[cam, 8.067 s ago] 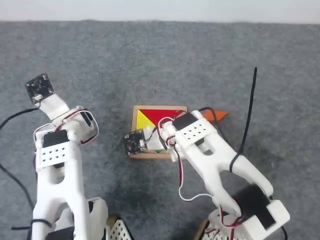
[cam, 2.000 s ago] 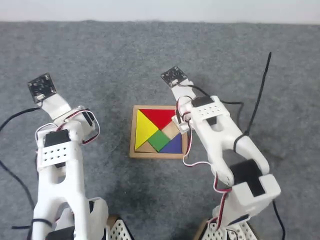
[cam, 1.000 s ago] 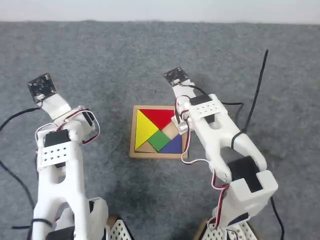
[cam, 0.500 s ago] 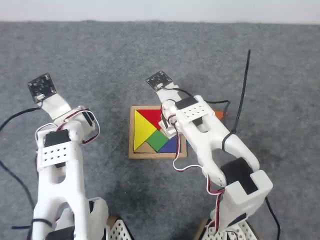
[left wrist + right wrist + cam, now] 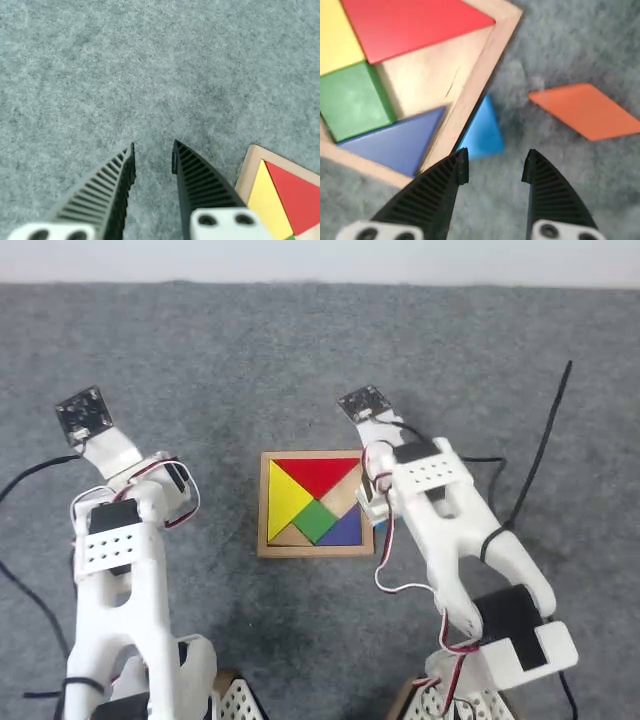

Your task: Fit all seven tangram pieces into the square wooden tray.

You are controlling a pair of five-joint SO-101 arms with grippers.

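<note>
Right end effector (image 5: 497, 151) open and empty at 3 o'clock of square wooden tray (image 5: 315, 550), light blue triangle (image 5: 481, 132) just beside tray's outer edge, orange parallelogram (image 5: 585, 110) apart on bench (image 5: 300, 360), red (image 5: 318, 473), yellow (image 5: 286, 498), green (image 5: 318, 521) pieces seated, left end effector (image 5: 153, 145) open at 9 o'clock.

A grey felt-covered table (image 5: 200, 360) carries the square wooden tray (image 5: 264, 530) near its middle. A light blue triangle (image 5: 481, 134) lies against the tray's outer rim at about 4 o'clock. An orange parallelogram (image 5: 583, 110) lies on the felt farther out, near 3 o'clock.
</note>
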